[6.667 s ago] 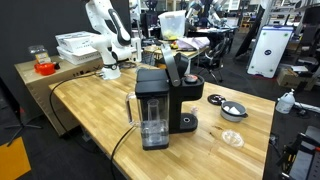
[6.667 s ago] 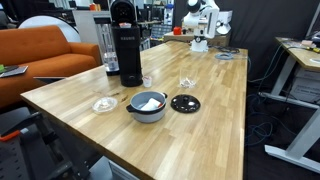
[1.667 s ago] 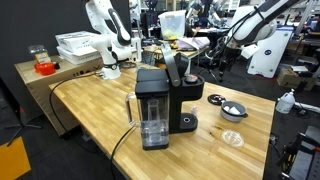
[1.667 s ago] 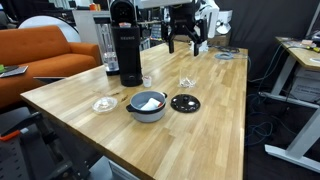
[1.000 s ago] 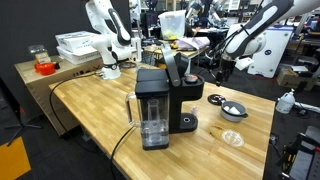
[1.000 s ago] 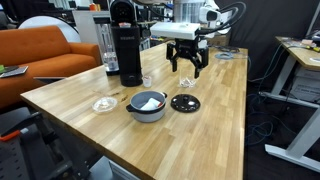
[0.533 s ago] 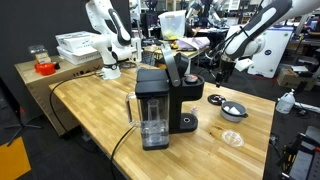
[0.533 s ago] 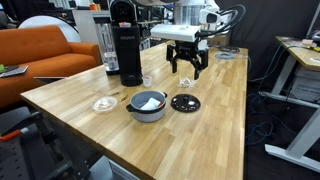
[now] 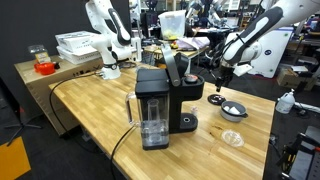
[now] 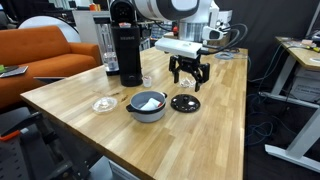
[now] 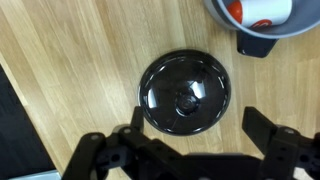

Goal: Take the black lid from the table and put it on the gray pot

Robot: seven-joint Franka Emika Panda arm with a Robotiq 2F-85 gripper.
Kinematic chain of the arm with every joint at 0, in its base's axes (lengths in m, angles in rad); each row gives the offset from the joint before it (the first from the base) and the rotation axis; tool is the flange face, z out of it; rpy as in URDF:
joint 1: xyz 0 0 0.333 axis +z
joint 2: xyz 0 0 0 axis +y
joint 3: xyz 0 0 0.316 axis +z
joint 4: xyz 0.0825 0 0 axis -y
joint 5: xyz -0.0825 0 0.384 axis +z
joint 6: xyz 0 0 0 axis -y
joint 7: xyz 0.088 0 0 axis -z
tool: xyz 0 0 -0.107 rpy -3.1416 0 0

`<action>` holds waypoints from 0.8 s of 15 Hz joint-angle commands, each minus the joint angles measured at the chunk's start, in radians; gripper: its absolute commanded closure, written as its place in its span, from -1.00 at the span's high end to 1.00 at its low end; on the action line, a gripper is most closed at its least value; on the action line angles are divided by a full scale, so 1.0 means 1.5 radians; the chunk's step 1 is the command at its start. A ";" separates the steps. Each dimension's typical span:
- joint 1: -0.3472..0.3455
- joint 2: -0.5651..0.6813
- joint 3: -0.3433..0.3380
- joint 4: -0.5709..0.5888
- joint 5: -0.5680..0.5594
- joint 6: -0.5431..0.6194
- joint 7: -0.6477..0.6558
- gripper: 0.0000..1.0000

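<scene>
Gripper hung directly above the black lid, jaws spread wide, nothing between them, clear of the lid. In the wrist view the lid lay flat on the wooden table, centred between the two fingers. Gray pot stood on the table just beside the lid, uncovered, with something white and red inside. Black coffee machine stood behind the pot. Pale translucent disc lay near the pot, on the side away from the lid.
</scene>
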 commanded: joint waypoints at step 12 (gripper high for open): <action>-0.047 0.137 0.051 0.158 0.011 -0.073 -0.016 1.00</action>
